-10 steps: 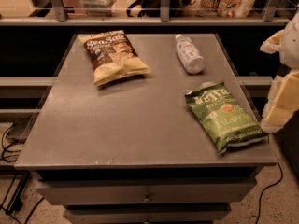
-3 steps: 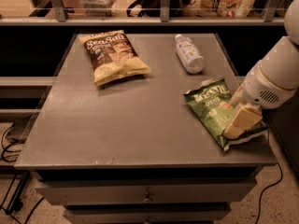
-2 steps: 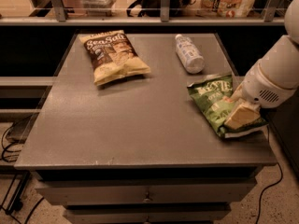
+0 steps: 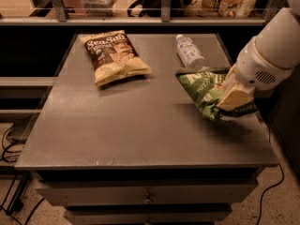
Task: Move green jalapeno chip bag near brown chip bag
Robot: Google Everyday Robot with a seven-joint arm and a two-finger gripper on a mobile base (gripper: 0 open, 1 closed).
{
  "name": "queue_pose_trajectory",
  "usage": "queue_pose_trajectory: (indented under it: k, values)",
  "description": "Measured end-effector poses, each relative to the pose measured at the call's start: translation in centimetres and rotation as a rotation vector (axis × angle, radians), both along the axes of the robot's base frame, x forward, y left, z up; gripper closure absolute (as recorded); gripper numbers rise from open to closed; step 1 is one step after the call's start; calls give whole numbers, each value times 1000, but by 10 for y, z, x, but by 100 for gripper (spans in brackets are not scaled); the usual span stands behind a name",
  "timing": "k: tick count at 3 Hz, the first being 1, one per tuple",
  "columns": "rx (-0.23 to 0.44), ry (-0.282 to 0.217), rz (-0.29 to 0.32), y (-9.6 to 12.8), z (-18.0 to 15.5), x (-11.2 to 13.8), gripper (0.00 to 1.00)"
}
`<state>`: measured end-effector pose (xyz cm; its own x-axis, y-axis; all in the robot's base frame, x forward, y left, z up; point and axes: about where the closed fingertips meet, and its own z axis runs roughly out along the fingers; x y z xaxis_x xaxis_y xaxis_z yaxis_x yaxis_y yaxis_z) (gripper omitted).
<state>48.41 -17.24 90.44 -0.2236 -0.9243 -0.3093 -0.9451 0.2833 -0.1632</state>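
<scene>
Green jalapeno chip bag (image 4: 204, 90) sits crumpled and tilted near the right edge of the grey desk (image 4: 140, 135), which fills most of what we see. We find the gripper (image 4: 233, 96) at that right edge, on a white arm, its jaws clamped on the bag's right side. We see the brown chip bag (image 4: 115, 55) lying flat toward the far left corner, well apart. A small plastic bottle (image 4: 189, 50) lies near the far edge, just beyond the green bag
</scene>
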Motion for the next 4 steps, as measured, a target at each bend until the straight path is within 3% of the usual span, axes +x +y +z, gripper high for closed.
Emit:
queue_pose_trajectory:
  k: [1,3,4]
  values:
    - [23,-73,104,37,39,9,100]
    - [32,-74,91,39,38,11,100]
    - [93,-92,83,60,33,25,100]
